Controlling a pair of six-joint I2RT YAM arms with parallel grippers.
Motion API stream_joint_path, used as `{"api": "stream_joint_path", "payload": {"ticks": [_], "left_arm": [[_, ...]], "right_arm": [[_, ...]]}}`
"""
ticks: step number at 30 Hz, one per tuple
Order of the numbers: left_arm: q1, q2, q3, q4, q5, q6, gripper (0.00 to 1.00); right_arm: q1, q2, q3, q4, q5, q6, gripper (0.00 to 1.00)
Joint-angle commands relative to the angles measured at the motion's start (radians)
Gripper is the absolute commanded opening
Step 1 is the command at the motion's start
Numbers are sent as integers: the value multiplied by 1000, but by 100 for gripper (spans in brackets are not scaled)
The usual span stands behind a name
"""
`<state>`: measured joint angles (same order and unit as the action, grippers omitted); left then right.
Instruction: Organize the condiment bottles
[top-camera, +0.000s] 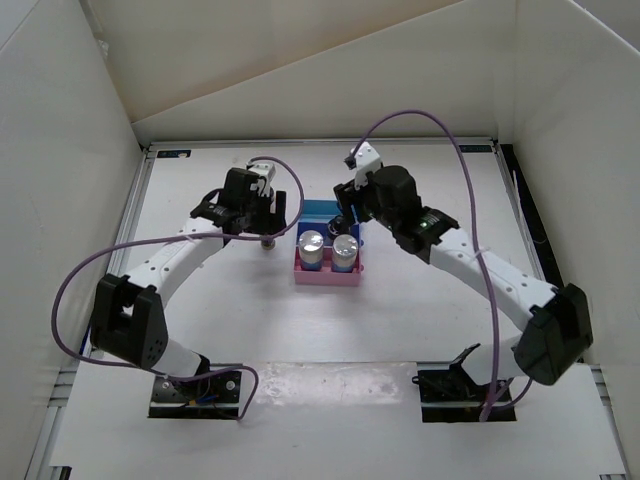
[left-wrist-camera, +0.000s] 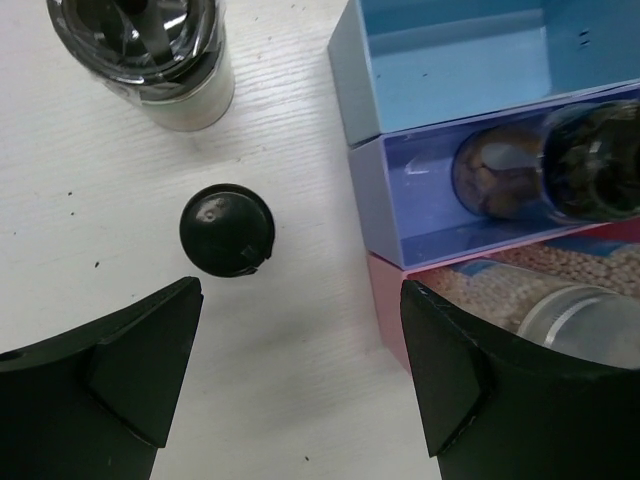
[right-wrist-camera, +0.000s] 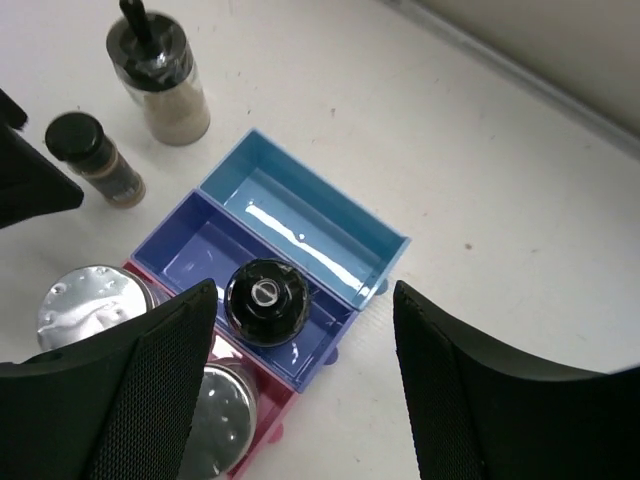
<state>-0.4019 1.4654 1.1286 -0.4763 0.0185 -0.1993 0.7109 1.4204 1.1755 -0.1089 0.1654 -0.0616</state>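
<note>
Right fingers (right-wrist-camera: 130, 400) and left fingers (left-wrist-camera: 100, 380): spread. Black-capped bottle (right-wrist-camera: 265, 300), upright in purple compartment (right-wrist-camera: 190, 245). Between right fingers, nearer the nine-o'clock one.

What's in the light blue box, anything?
Empty. The light blue box shows only its bare, shiny floor; the black-capped bottle stands in the purple box beside it.

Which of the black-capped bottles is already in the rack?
The black-capped bottle in the purple middle row of the rack, below the right gripper. The other black-capped bottle stands on the table beside the rack, near a taller jar.
</note>
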Motion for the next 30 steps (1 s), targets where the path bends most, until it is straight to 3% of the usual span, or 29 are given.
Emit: {"api": "stream_joint_path", "payload": {"ticks": [1,17,21,30], "left_arm": [[21,26,51,18,-15,17,91],[109,279,399,-36,-34,67,91],[129,346,454,-38,-32,70,91],[133,432,510,-56,-31,69,88]], "right_arm": [[9,-80,-25,23,49,-32,74],[18,-287,-152,-20,103,-38,68],[2,-302,-174,-34,100,-38,61],[-59,-316,-204,-37,65,-26,59]]}}
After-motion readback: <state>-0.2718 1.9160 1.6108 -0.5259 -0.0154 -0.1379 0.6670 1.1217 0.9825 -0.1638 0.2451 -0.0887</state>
